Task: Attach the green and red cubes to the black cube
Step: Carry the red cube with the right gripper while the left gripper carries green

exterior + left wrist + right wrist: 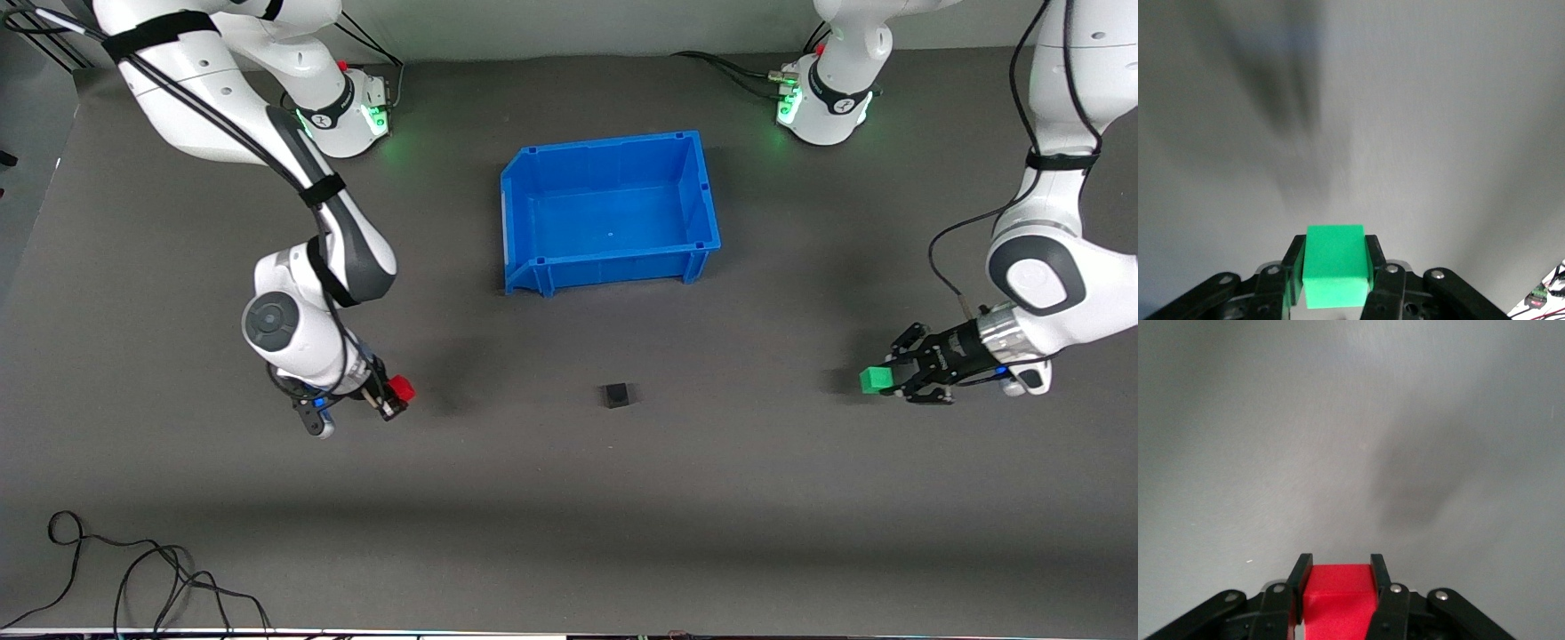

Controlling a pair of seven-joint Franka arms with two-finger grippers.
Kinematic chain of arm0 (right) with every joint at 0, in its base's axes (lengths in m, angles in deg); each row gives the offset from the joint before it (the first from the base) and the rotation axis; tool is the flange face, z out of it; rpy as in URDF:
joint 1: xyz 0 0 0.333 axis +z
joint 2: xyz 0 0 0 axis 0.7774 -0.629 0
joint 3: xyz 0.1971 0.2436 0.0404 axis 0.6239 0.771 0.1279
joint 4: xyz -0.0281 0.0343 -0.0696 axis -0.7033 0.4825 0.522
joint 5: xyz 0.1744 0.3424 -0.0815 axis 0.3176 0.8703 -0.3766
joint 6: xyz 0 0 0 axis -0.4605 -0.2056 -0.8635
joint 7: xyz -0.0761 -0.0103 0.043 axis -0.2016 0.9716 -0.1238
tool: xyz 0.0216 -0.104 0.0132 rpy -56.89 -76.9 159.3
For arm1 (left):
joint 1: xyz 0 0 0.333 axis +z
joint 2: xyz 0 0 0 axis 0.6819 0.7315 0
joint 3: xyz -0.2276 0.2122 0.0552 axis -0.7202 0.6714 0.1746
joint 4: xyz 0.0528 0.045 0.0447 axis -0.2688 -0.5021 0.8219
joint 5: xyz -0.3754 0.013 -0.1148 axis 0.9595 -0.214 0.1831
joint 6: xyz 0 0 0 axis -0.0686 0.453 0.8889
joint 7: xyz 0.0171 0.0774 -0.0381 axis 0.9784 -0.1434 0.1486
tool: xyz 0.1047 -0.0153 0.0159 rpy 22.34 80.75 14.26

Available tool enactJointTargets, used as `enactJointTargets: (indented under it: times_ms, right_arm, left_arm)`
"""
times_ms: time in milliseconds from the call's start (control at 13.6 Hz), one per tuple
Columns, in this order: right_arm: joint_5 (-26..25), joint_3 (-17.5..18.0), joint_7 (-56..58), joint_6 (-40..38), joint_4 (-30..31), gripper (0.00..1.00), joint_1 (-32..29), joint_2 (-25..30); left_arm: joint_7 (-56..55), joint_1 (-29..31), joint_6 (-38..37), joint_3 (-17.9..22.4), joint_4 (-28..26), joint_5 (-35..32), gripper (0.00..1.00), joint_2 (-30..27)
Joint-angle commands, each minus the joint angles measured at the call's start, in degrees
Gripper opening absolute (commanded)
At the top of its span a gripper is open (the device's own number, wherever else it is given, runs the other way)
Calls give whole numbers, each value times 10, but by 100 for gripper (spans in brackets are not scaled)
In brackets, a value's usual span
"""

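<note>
Near the lower middle of the front frame the black cube (615,395) sits alone on the dark table (569,498), nearer to the front camera than the blue bin (533,218), with a gripper well apart from it on either hand. At the frame's lower right the left gripper (889,378) pinches the green cube (876,380) between its fingers (1293,267), the cube standing out past their tips; at lower left the right gripper (396,396) likewise clamps the red cube (402,388), whose top face fills the gap in the right wrist view (1338,600). Both pickups look done, so the step in hand seems to be the carry: each arm has its cube and must bring it in toward the black one. That calls for lining each cube's face squarely against a side of the black cube, probably one from each end, and pressing without shoving it away
</note>
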Motion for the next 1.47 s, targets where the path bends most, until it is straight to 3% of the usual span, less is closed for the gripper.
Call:
enactJointTargets:
  times_ms: [0,295,737,1401]
  right_arm:
    - [-56,-7,-178,-66,-115,0,39,-60]
    - [-54,-1,-318,-128,-225,0,63,-119]
    - [-24,3,-525,-133,-270,0,107,-159]
    - [-24,5,-576,-127,-328,0,153,-206]
  left_arm:
    - [-59,-63,10,7,9,-7,0,-2]
    - [-145,-149,55,7,25,-7,0,6]
    - [-253,-248,98,7,105,-2,0,83]
    - [-316,-315,164,7,137,0,0,146]
